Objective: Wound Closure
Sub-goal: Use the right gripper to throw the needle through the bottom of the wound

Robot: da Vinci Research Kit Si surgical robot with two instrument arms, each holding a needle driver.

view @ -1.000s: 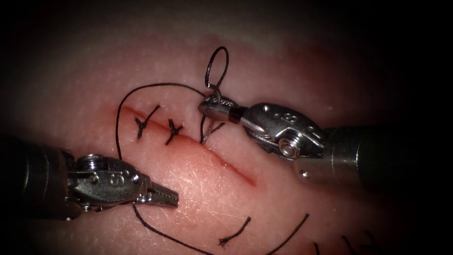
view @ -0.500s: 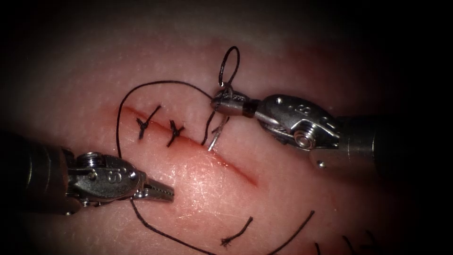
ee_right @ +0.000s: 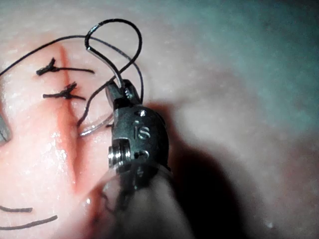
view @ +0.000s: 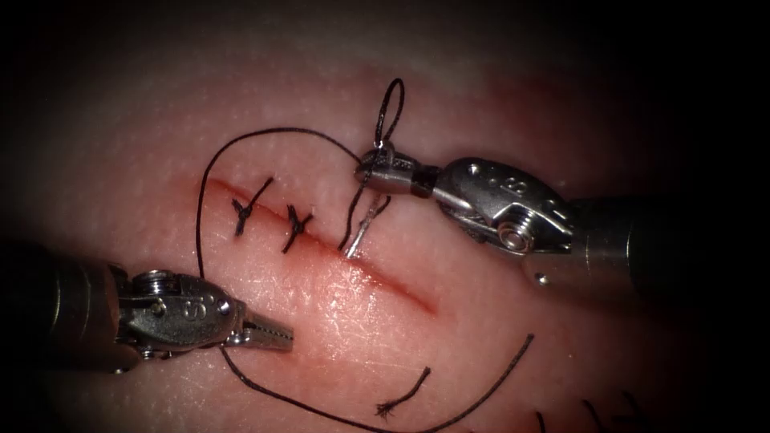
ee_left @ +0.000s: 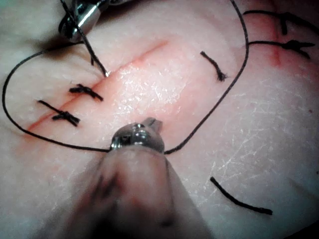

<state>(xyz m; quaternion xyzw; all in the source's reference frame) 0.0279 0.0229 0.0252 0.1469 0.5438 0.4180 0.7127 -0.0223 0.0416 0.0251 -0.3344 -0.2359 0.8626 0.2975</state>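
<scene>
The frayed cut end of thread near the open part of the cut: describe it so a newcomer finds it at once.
Start at the cut running across the tissue and follow it to its unstitched right end. Below that end lies the frayed cut end of thread, short and loose. Unlike the long thread, it is held by neither end effector, and one tip is tufted.
</scene>
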